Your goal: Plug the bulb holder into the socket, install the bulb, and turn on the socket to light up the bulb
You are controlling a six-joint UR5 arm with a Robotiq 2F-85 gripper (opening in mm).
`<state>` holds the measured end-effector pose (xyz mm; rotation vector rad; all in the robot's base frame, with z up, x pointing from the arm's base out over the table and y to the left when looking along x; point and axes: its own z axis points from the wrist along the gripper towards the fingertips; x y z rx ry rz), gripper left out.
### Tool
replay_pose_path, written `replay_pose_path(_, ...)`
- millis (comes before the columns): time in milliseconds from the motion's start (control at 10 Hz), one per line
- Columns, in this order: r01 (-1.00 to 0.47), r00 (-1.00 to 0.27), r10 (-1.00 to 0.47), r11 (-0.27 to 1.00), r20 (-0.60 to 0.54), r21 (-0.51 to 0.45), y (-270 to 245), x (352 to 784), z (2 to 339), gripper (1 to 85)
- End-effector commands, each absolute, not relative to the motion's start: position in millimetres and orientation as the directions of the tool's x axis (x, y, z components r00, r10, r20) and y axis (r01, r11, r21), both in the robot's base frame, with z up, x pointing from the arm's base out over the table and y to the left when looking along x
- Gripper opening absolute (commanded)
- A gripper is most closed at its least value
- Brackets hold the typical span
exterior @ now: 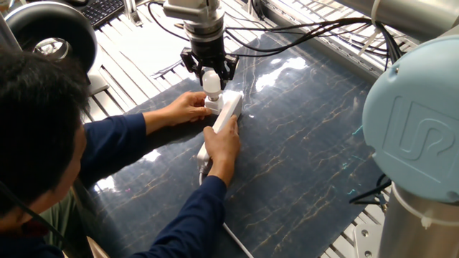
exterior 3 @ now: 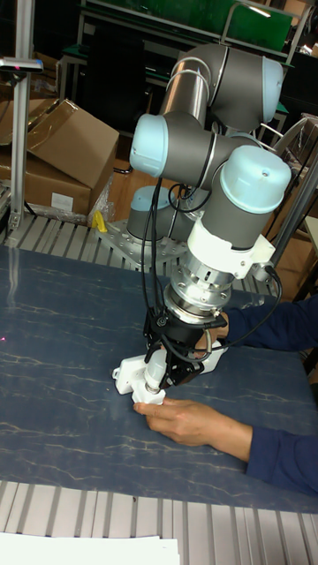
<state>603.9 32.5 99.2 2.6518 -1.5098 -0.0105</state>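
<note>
The bulb [exterior: 211,81] stands upright, its base in the bulb holder [exterior: 212,106] plugged into the far end of the socket [exterior: 223,118], near the dark mat's [exterior: 308,158] middle. The gripper [exterior: 211,74] pinches the bulb's dome between its fingers. A person's hands [exterior: 188,107] brace holder and strip. Turning off-axis could cross-thread the bulb, or twist the holder loose and nip those fingers.

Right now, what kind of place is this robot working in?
Probably a robotics lab or industrial workshop. The UR5 arm stands at an aluminium-slat bench with a dark mat; cardboard boxes sit behind, and a person's hand steadies the socket.
</note>
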Motion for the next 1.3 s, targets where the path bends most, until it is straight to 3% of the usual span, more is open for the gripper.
replay_pose_path(0,-0.861,0.506,-0.862,-0.503,0.029,0.075,34.0,604.6,99.3,1.0)
replay_pose_path(1200,-0.913,0.398,-0.917,-0.395,0.009,0.099,37.7,598.5,98.8,1.0)
